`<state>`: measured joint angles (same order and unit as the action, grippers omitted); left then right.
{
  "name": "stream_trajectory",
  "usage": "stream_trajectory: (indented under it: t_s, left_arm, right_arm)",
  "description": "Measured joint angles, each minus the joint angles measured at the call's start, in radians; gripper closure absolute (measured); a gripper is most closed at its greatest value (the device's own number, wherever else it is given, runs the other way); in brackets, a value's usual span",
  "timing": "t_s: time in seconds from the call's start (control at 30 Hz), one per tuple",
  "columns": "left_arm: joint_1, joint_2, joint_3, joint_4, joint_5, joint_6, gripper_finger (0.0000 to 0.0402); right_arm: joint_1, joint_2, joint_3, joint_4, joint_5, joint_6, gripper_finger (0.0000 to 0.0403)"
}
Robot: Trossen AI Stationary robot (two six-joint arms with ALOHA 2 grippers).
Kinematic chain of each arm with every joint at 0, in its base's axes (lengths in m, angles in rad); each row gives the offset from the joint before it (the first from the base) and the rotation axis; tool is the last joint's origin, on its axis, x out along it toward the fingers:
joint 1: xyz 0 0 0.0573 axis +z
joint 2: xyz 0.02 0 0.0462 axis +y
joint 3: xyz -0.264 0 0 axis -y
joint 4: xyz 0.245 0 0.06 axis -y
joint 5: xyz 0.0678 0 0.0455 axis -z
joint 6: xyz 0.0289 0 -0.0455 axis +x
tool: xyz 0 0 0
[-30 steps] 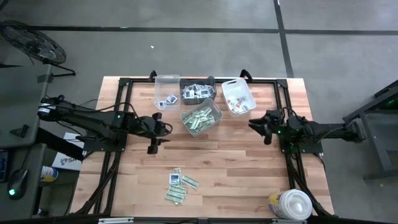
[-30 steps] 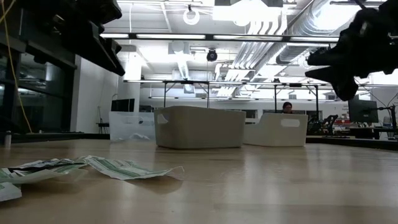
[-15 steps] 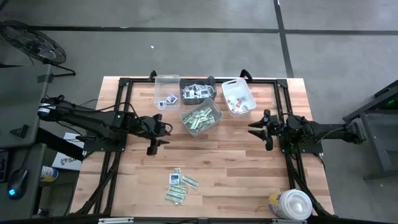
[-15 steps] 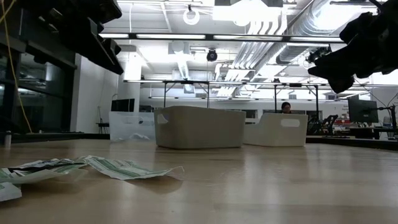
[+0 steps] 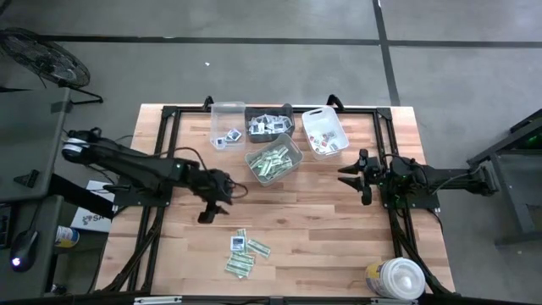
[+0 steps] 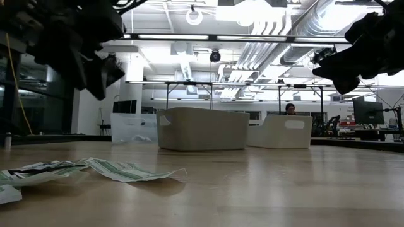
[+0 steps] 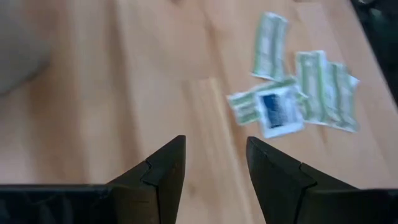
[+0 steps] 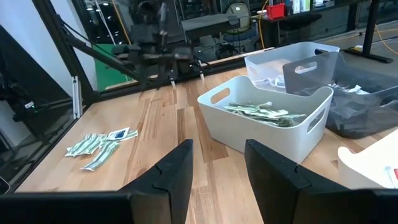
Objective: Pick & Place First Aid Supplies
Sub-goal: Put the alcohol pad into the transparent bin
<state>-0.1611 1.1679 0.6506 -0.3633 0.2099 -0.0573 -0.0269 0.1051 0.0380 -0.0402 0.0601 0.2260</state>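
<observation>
Progress check, looks like most of the sorting is already done. On the light wooden tabletop (image 5: 339,229), seen from above, four bins sit bunched at about 12 o'clock: a clear plastic bin (image 5: 227,124) holding a couple of squarish packets, a dark bin (image 5: 269,125) full of white packets with dark print, a white plastic bin (image 5: 324,131) with a few small items inside, and just in front of them a pale grey bin (image 5: 273,161) stuffed with narrow green-and-white strips. What's left is a small loose pile of flat sealed packets (image 5: 243,252) down around 6 o'clock, mostly green-and-white strips plus one squarish white one with blue print (image 7: 278,107), all lying flat, touching or overlapping each other. The left gripper (image 5: 207,213) hangs above bare wood between the bins and that pile, near it but not over it, jaws spread with nothing between them. The right gripper (image 5: 362,174) waits at 3 o'clock, well apart from the pile, jaws also spread and empty. A big round white tub (image 5: 398,279) sits at roughly 5 o'clock by the edge. So I'd guess a handful of picks remain, with nothing in hand right now.
</observation>
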Motion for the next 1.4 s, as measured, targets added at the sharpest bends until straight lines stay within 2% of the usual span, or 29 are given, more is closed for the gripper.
stream_trajectory:
  t_s: [0.23, 0.6, 0.87, 1.1, 1.4]
  left_arm:
    - [-0.133, 0.105, 0.001, 0.064, 0.027, -0.092, 0.0231]
    - [-0.301, 0.219, 0.002, 0.201, -0.187, -0.278, 0.0231]
    - [-0.345, 0.302, 0.021, 0.204, -0.213, -0.386, 0.0231]
    - [-0.344, 0.376, 0.087, 0.190, -0.224, -0.383, 0.0231]
    - [-0.344, 0.495, 0.178, 0.059, -0.226, -0.366, 0.0232]
  right_arm:
    - [0.000, 0.000, 0.000, 0.001, 0.000, 0.000, 0.0263]
    - [0.000, 0.000, 0.000, 0.002, 0.000, 0.000, 0.0263]
    - [0.000, 0.000, 0.000, 0.003, 0.000, 0.000, 0.0263]
    - [0.000, 0.000, 0.000, 0.003, 0.000, 0.000, 0.0263]
    - [0.000, 0.000, 0.000, 0.004, 0.000, 0.000, 0.0263]
